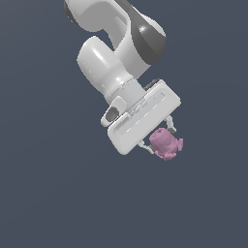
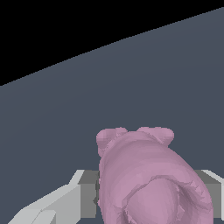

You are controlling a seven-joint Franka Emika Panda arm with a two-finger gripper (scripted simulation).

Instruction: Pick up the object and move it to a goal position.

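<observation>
Main worry – blob [image 1: 165, 144] slipping out. Lumpy, rounded, no flat faces for the pads, so probably gripped on a couple of bumps only. Seems to hang mostly beyond the fingertips in the exterior view, which would make for a shallow hold. Any quick swing or hard stop on the way to the goal could twist it loose or rotate it in the grip. Gripper [image 1: 159, 140] also tilted well off vertical, so weight looks to pull partly sideways across the pads. No goal marker visible in either view, so can't judge how much travel is left.

Jaws: still spread wide around the blob, one finger [image 2: 74, 199] pressed against each flank in the wrist view, nothing else touched. Gap exactly as wide as the pink body, not a hair more.

Blob location: clamped between the fingertips, apparently lifted clear of the grey floor [image 2: 175, 87] – no shadow or contact visible, though, so height hard to call.
</observation>
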